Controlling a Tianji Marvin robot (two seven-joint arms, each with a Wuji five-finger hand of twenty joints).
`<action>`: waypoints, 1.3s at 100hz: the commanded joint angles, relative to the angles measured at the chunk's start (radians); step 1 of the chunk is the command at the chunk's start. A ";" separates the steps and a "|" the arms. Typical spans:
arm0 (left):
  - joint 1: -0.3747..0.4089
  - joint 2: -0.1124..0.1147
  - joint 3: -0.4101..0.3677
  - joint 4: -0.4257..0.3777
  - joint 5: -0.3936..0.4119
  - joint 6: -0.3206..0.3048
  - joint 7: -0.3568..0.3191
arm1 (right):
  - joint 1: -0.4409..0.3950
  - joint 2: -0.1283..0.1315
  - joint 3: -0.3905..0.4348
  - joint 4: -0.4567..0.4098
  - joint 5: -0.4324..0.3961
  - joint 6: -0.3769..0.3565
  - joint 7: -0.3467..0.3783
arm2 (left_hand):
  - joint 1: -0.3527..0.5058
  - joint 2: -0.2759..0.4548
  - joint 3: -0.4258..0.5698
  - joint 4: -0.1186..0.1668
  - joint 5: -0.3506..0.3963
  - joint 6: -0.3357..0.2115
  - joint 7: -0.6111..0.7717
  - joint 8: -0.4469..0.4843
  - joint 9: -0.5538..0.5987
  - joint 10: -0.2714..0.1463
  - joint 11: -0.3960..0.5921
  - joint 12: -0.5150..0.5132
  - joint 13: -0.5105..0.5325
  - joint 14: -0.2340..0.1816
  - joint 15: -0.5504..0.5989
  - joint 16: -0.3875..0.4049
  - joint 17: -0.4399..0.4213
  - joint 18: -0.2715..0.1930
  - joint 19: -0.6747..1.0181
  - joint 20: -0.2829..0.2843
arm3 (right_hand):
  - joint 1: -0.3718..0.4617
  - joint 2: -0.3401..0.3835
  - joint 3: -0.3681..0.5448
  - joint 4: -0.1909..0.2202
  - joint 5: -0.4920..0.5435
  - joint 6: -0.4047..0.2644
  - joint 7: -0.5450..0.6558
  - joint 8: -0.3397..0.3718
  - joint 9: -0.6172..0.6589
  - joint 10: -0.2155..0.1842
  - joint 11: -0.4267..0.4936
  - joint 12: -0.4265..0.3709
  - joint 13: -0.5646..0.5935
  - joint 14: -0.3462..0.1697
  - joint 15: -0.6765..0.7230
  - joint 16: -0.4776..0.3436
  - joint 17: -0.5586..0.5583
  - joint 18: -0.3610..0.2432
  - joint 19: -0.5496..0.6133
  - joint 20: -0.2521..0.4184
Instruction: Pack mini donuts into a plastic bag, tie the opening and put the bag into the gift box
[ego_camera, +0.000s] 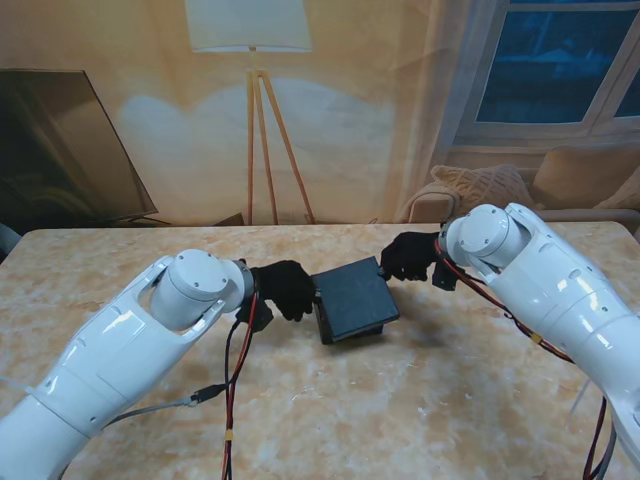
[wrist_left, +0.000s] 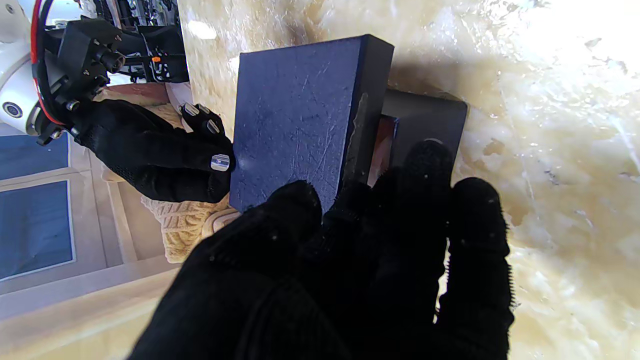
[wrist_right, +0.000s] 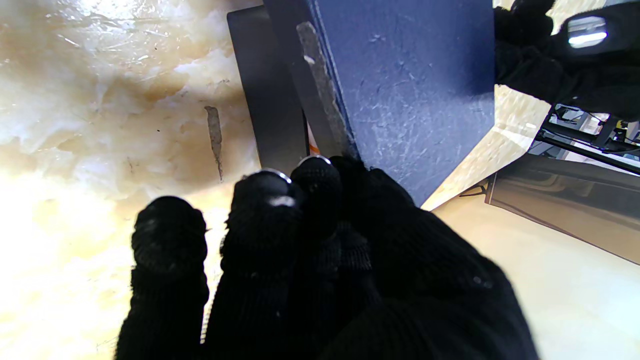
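My left hand (ego_camera: 285, 288) grips the left edge of the dark lid (ego_camera: 355, 296), fingers clamped on it. The lid sits tilted over the gift box (wrist_left: 425, 120), mid-table on the marble tabletop (ego_camera: 420, 400). My right hand (ego_camera: 408, 256) pinches the lid's far right corner. I judge this the closing step; next, lower the lid squarely. I cannot see the bag. Beyond stand a floor lamp (ego_camera: 262, 120) and sofa (ego_camera: 560, 190).

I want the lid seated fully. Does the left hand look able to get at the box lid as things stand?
Probably yes. The left hand is already at the near-left edge of the lid, fingers clamped on it. Nothing lies between; the right hand is at the opposite corner.
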 joint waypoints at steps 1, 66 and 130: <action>-0.018 -0.022 0.002 -0.011 -0.007 0.001 -0.009 | -0.001 -0.027 -0.011 -0.012 0.009 -0.005 0.023 | -0.013 0.022 0.009 0.024 -0.036 -0.150 -0.069 -0.045 -0.016 -0.083 0.001 -0.008 0.015 -0.012 -0.010 -0.008 -0.003 0.007 -0.008 -0.020 | 0.019 -0.009 -0.010 -0.017 0.045 -0.184 -0.016 -0.024 0.032 -0.036 0.053 -0.005 0.028 -0.067 0.003 -0.015 0.013 -0.012 0.053 -0.009; -0.047 -0.036 0.006 0.010 -0.013 0.037 0.020 | 0.048 -0.053 -0.079 0.051 0.029 -0.005 0.022 | -0.032 0.022 0.009 0.024 -0.047 -0.152 -0.074 -0.052 -0.025 -0.084 -0.002 -0.005 0.006 -0.013 -0.008 -0.005 -0.008 0.003 -0.007 -0.016 | 0.007 -0.007 -0.024 -0.016 0.045 -0.180 -0.021 -0.042 0.031 -0.034 0.053 -0.009 0.028 -0.068 0.003 -0.019 0.012 -0.011 0.054 -0.012; -0.078 -0.077 0.015 0.040 -0.076 0.118 0.092 | 0.086 -0.065 -0.137 0.091 0.046 0.000 0.052 | -0.052 0.022 0.006 0.023 -0.086 -0.122 -0.094 -0.068 -0.046 -0.060 -0.018 -0.014 0.001 -0.012 -0.023 -0.018 -0.001 -0.001 -0.012 -0.023 | -0.015 -0.003 -0.043 -0.016 0.070 -0.176 0.016 -0.004 0.053 -0.030 0.062 -0.012 0.050 -0.065 0.015 -0.020 0.030 -0.005 0.071 -0.011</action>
